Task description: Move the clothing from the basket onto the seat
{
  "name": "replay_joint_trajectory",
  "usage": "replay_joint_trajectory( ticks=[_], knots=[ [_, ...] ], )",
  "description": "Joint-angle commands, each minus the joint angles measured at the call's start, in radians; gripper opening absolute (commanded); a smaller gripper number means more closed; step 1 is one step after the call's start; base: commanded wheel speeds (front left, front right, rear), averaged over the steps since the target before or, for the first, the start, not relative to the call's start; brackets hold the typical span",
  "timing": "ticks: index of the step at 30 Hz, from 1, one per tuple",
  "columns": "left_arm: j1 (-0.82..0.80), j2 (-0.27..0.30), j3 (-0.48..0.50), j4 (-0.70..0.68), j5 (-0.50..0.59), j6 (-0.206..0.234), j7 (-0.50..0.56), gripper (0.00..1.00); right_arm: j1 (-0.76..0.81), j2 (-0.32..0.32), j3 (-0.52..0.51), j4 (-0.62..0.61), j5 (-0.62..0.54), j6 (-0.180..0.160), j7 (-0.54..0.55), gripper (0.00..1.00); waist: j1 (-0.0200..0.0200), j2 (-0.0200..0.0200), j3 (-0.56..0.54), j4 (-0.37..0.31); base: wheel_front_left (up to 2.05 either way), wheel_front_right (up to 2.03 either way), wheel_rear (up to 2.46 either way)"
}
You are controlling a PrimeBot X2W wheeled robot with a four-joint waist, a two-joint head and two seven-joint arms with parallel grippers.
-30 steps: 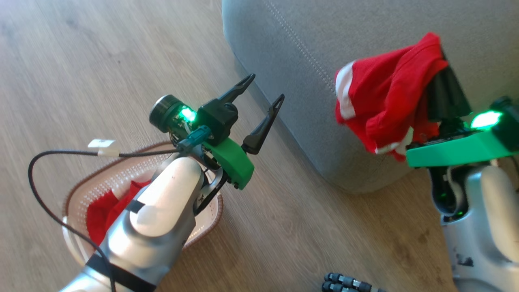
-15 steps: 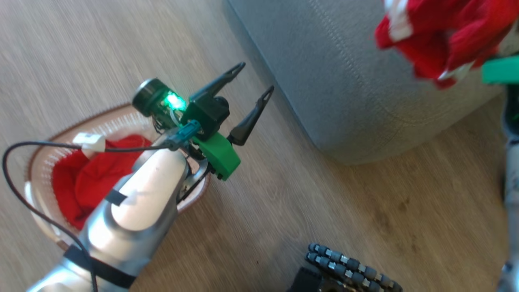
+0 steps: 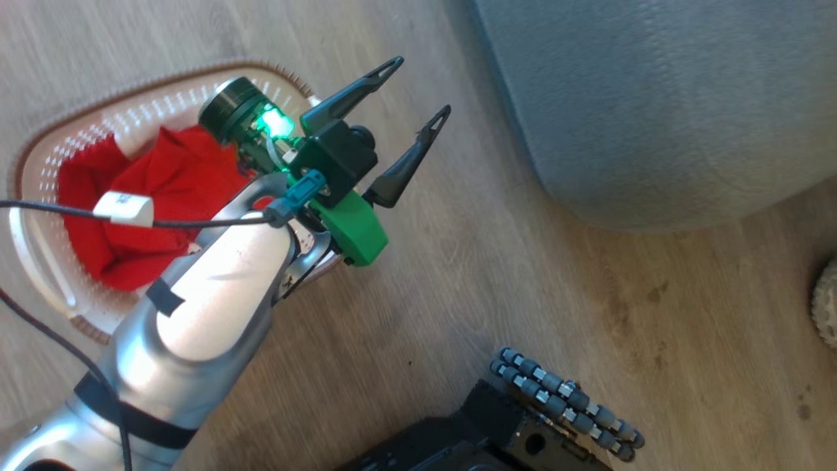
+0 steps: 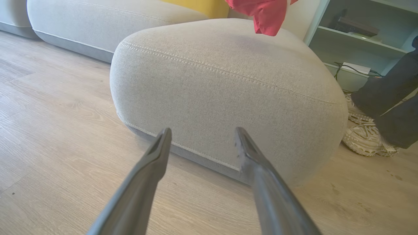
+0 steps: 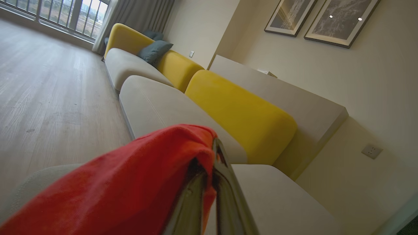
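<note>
**Seat** point(image 4: 228, 81). Grey upholstered cushion with a rounded corner and one line of pale stitching. It is the destination, and the entries below are placed relative to it.

**Right hand** point(image 5: 212, 153). Fingers are pressed together, clamped on a fold of the held garment point(image 5: 130, 182). It is carried above the seat, whose grey top shows beneath and beyond the cloth. The height looks chosen so the hanging fabric clears the seat's edge before release.

**Held garment.** Bright red soft cloth, draped over and beside the clamped fingers. In the left wrist view its tail hangs over the seat's top, apart from the cushion. It is not yet laid down.

**Left hand** point(image 3: 422, 91). Fingers are spread apart with nothing between them. It hovers off the seat's rounded corner, between the seat and the basket, with its tips aimed at the seat's side. It is probably parked open so it stays out of the carrying arm's way and is ready for the next pick.

**Basket** point(image 3: 39, 235). Cream perforated plastic with a brown rim. It stands on the wooden floor point(image 3: 497, 275) well apart from the seat and is partly covered by the left forearm.

**Basket garment** point(image 3: 150, 196). Red and crumpled on the basket's floor. The head view is blurred, so I cannot tell whether it is one piece or several.

**Shoe** point(image 4: 369, 140). A person's shoe with a dark trouser leg above it, on the floor just beside the seat's other corner.

**Status.** Partway, by my reading: one garment is over the seat and at least one is left to fetch.
</note>
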Motion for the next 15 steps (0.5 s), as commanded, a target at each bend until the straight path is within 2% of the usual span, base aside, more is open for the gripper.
replay_joint_trajectory(
  ticks=[1, 10, 15],
  knots=[
    [-0.028, 0.013, 0.013, -0.047, 0.012, -0.003, 0.01, 1.0, -0.033, -0.053, -0.037, 0.009, -0.021, 0.0, -0.005, 0.0, -0.0003, 0.0, 0.046, 0.036, 0.0, 0.0, 0.0],
    [-0.043, 0.027, -0.01, -0.083, 0.018, -0.003, 0.027, 1.0, -0.224, -0.096, -0.265, 0.196, -0.14, 0.0, 0.031, 0.0, -0.0003, 0.0, 0.133, 0.104, 0.0, 0.0, 0.0],
    [-0.046, 0.04, -0.007, -0.086, 0.015, 0.002, 0.027, 1.0, -0.238, -0.066, -0.339, 0.276, -0.185, 0.0, 0.027, 0.0, -0.0003, 0.0, 0.168, 0.117, 0.0, 0.0, 0.0]
  ],
)
